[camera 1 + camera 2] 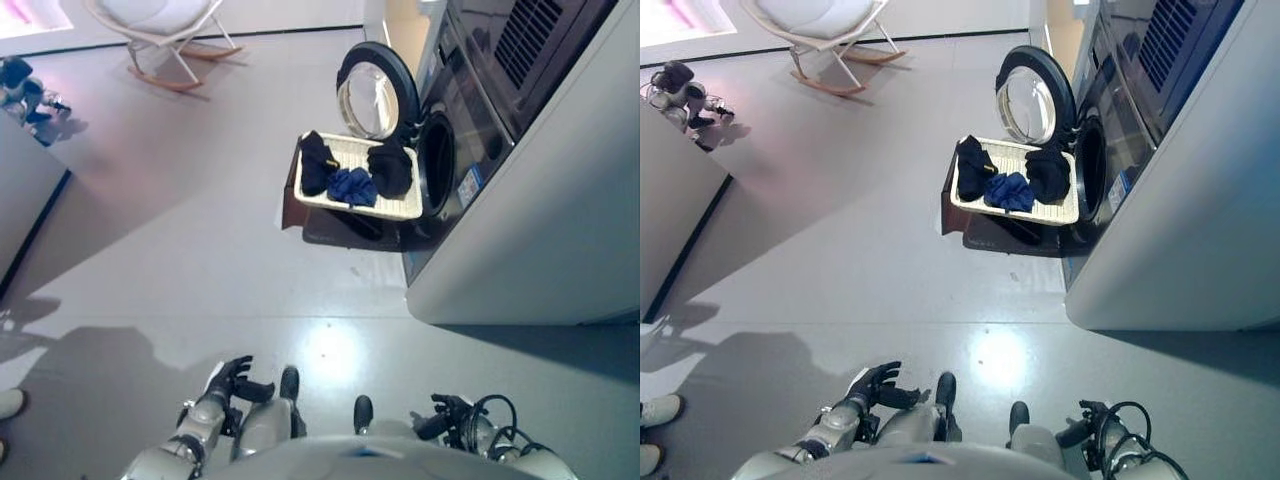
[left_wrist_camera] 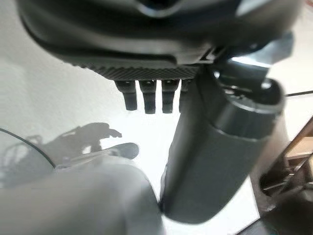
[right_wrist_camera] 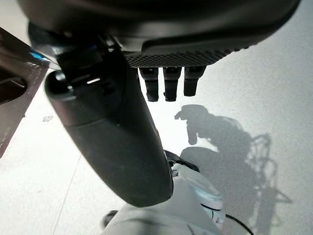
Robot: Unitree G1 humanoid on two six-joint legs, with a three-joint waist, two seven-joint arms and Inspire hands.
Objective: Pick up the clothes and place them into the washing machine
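Both the left robot hand and the right robot hand hang low with fingers relaxed and spread, empty, well apart from the work. The clothes, two black pieces and a blue one, lie in a white basket just beside the washing machine, whose door stands open. The approach step is judged in hand, and next calls for closing on the basket; the drum interior is dark.
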